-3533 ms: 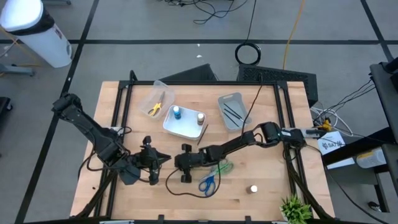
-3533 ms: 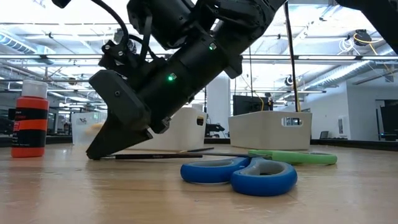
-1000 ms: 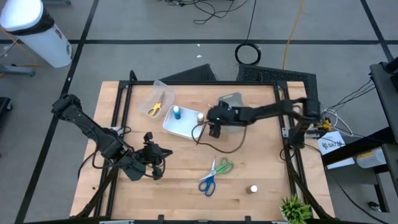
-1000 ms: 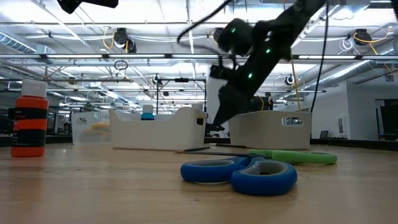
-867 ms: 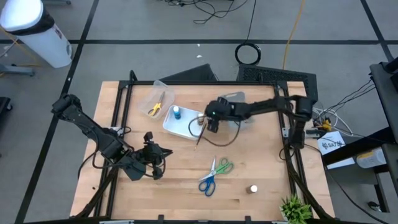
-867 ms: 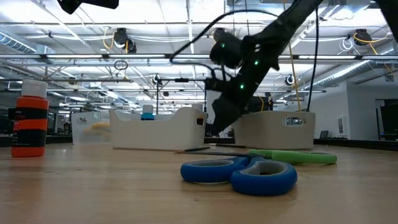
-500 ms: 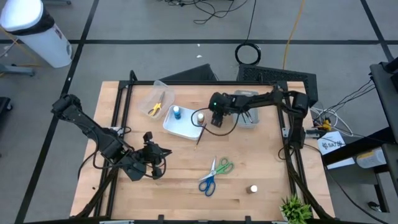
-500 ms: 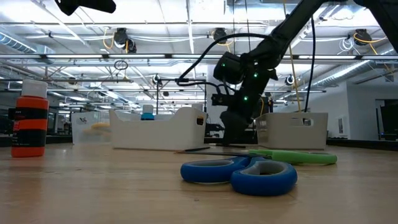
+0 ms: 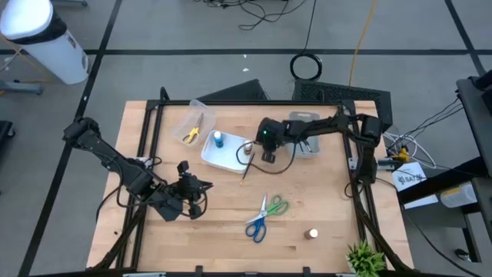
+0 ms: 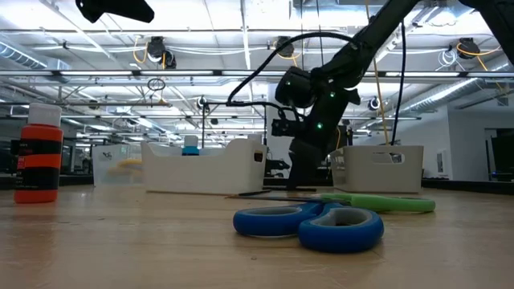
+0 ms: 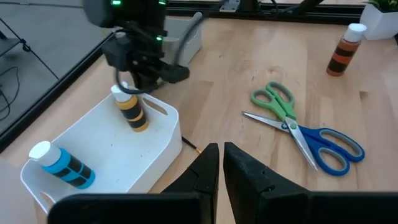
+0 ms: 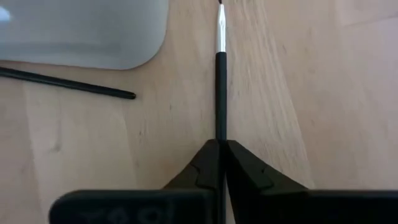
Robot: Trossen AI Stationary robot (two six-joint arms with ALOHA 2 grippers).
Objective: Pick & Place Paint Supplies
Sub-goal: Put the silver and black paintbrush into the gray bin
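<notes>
Right fingers point(image 12: 221, 144) clenched on one paintbrush point(image 12: 220, 74) lying on the bench point(image 12: 348, 93); a second brush point(image 12: 65, 84) lies beside. Left fingers point(image 11: 221, 163) clenched, empty; ahead stand two bottles point(image 11: 132, 112) in one white bin point(image 11: 163, 138), to the right of it two scissors point(image 11: 298, 127).

A robotics lab on an open industrial floor: a wooden worktable point(image 9: 231, 238) edged by a black metal frame point(image 9: 151, 115) stands on grey concrete marked with dark lines. Cables point(image 9: 261, 14) and a coiled black cord point(image 9: 307, 66) trail across the floor. Beyond the table, rows of ceiling strip lights point(image 10: 96, 76), exposed overhead pipework point(image 10: 201, 32) and distant workstations with monitors point(image 10: 498, 156) fill the hall.
</notes>
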